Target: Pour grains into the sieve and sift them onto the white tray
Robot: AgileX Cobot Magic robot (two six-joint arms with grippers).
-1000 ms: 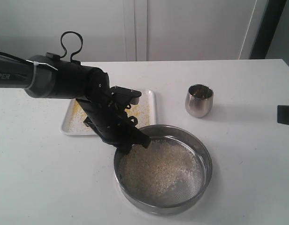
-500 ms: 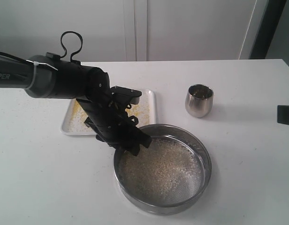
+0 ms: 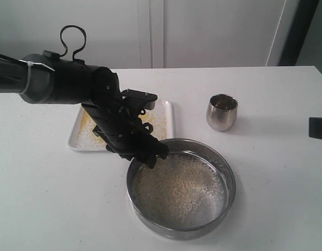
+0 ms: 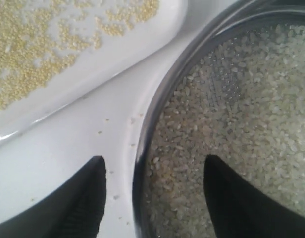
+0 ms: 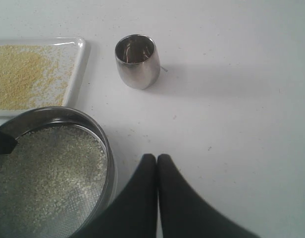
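Letting go: your L gripper (image 4: 155,161) just spread apart over sieve (image 4: 142,129) rim, R gripper (image 5: 157,158) pressed together; grains (image 4: 24,44) on white tray (image 4: 142,42), sifting prob done.

Bright even light; soft shadows; slight blur

The left gripper (image 4: 153,163) angles down with fingers spread wide; the right gripper (image 5: 157,159) has fingers pressed together.
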